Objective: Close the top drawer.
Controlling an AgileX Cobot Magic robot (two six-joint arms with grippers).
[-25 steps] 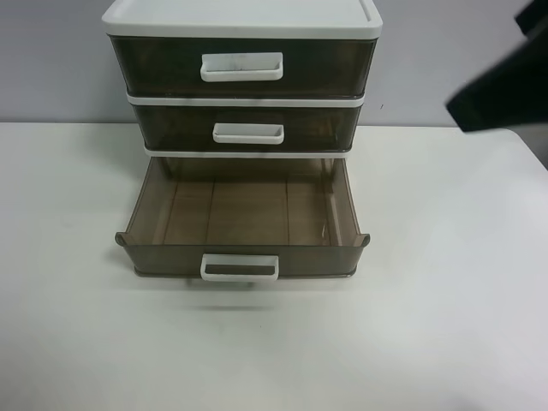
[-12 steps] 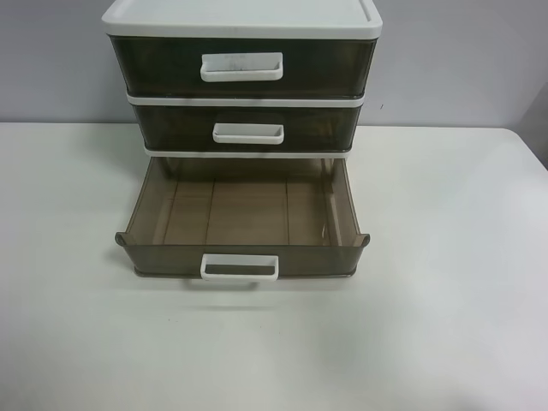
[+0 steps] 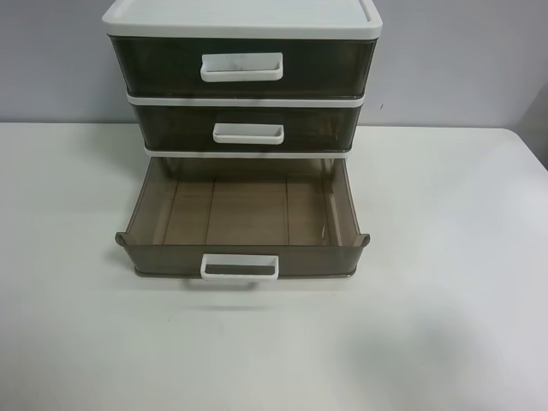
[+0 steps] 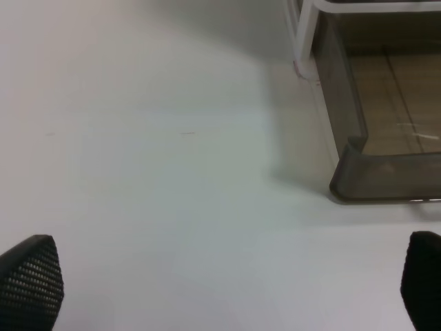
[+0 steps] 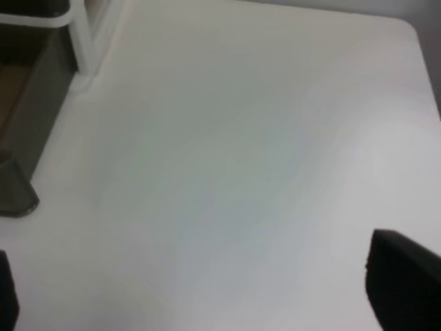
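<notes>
bottom drawer (image 3: 244, 248) open below top drawer (image 3: 241, 67)

Even soft light, blurry wrist views

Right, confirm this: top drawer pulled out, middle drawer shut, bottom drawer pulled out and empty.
Wrong on the top drawer: the exterior high view shows it shut, flush with its frame. The middle drawer is shut; the bottom drawer is pulled out and empty.
</notes>
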